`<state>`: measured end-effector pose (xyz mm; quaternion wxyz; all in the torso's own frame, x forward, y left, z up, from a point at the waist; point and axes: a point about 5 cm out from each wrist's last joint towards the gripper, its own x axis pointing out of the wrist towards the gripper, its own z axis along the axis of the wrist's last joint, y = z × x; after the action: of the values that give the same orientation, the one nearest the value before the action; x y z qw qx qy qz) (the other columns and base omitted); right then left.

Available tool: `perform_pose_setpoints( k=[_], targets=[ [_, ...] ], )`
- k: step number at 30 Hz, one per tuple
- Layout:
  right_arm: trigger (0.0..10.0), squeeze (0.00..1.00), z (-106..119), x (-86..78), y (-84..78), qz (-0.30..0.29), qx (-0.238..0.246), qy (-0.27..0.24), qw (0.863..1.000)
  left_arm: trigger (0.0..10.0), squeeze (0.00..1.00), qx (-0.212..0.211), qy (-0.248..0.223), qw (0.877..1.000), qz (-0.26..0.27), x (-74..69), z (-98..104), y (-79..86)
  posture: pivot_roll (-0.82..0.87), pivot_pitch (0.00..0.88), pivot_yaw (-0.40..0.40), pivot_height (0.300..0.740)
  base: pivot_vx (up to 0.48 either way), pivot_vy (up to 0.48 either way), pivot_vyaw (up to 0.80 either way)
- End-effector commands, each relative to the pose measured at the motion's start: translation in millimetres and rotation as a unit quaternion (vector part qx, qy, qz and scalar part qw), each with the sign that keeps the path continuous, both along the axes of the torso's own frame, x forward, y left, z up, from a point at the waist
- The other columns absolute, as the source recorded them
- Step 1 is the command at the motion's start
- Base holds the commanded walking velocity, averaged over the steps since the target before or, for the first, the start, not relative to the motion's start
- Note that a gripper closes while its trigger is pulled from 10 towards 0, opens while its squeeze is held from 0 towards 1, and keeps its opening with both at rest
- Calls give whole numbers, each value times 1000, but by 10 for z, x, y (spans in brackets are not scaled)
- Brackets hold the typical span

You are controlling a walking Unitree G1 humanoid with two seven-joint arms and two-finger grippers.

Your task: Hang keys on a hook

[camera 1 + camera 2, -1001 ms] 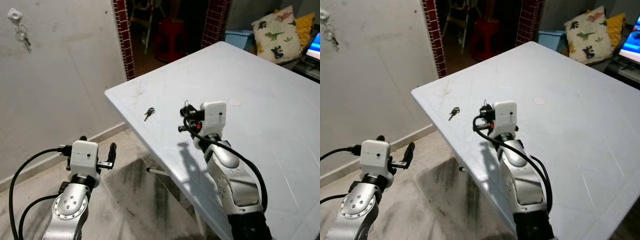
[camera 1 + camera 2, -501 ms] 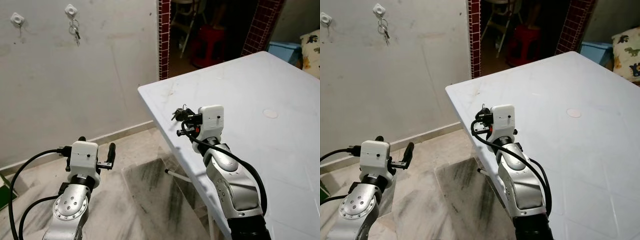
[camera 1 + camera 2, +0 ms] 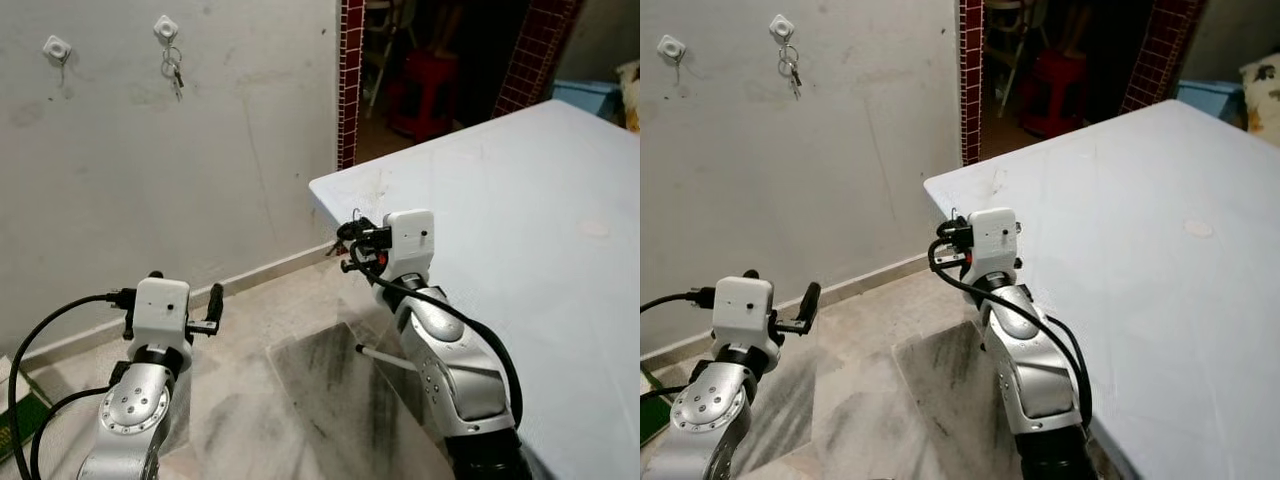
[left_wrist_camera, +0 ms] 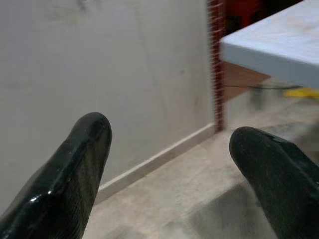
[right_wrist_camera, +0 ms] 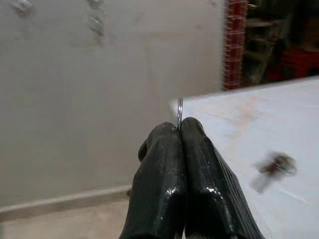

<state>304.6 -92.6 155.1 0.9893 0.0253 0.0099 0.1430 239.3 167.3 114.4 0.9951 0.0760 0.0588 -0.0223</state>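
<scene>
Clearly the right fingers (image 5: 180,130) pinch a key ring (image 5: 179,112), keys (image 5: 275,166) dangling; left fingers (image 4: 82,149) spread.

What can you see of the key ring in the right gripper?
The key ring shows as a thin, silvery metal loop. It stands edge-on above the tips of the right gripper's shut fingers, which pinch it near the white table's corner. A blurred dark shape nearby may be its key, but I cannot tell.
</scene>
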Motion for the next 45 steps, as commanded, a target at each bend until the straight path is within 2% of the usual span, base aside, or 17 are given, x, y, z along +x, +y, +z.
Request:
perform_pose_setpoints(
  k=[1,14,25,27,45],
  targets=[
    [10000,0,66,7,76,8,7,-9,1000,10000,0,13,3,1000,8,-1,4,70,115,40,41,740,0,476,0],
    [10000,0,65,24,91,8,3,-10,1000,10000,0,21,1,1000,-1,12,5,61,120,31,44,740,0,452,0],
    [10000,0,76,39,118,12,-3,-15,1000,10000,0,40,-19,999,-7,36,59,61,122,24,46,740,0,0,0],
    [10000,0,83,50,123,14,-8,-19,1000,10000,0,27,-20,999,-10,46,71,68,124,23,47,740,0,0,625],
    [10000,0,73,51,133,10,-8,-18,1000,10000,0,4,-12,999,-32,47,48,12,118,35,53,740,0,0,800]
  ],
)
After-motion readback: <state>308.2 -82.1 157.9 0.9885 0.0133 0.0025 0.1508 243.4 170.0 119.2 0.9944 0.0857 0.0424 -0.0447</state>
